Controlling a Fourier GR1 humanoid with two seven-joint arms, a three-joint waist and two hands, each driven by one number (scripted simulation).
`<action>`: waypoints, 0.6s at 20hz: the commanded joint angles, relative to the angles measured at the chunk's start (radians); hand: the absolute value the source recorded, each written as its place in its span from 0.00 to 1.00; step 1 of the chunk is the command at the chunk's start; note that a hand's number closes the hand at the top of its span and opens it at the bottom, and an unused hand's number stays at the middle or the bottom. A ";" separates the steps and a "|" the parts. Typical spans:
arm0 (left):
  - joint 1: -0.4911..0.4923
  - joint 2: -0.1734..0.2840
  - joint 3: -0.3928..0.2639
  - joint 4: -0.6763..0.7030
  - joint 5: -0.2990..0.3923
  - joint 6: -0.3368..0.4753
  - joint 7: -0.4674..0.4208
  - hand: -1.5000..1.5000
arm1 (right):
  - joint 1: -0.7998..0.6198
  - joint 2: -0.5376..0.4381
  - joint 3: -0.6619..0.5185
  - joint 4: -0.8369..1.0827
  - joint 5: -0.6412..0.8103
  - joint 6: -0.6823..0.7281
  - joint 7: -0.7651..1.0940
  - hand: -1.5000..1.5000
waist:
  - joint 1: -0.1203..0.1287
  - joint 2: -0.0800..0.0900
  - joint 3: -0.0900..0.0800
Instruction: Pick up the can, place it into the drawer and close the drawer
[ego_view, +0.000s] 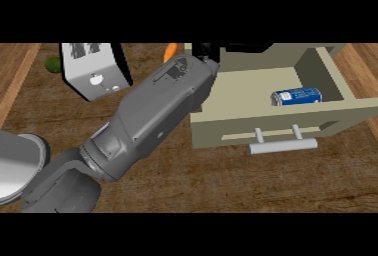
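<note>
- Can (297, 96): you see it lying on its side inside the open drawer (221, 120), at the right of the frame, against the drawer's front wall; blue, cylindrical, with silver ends.
- Drawer walls are flat beige panels; its grey bar handle (283, 145) juts toward the lower edge, with bare wooden tabletop (221, 185) below it.
- A grey forearm (148, 120) runs diagonally from the lower left up to the drawer's upper left corner, boxy and smooth.
- The hand (204, 51) shows only as a dark tip at the top edge; you cannot tell how its fingers are set.
- At upper left stand a white and black box (94, 70), a green round thing (53, 64) and an orange tip (170, 51).
</note>
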 joint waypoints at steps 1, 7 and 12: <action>0.030 0.000 -0.042 -0.002 0.047 0.042 -0.026 0.00 | -0.025 -0.037 -0.019 0.051 -0.017 0.014 -0.007 0.00 | -0.006 0.002 0.000; -0.017 0.000 -0.042 0.047 0.089 0.039 -0.033 0.00 | -0.046 0.001 0.017 0.039 0.050 0.004 -0.019 0.00 | 0.003 0.004 0.000; 0.007 0.000 -0.056 0.016 0.130 0.046 -0.115 0.00 | -0.040 -0.007 0.001 0.025 0.046 0.030 -0.046 0.00 | -0.008 0.004 0.000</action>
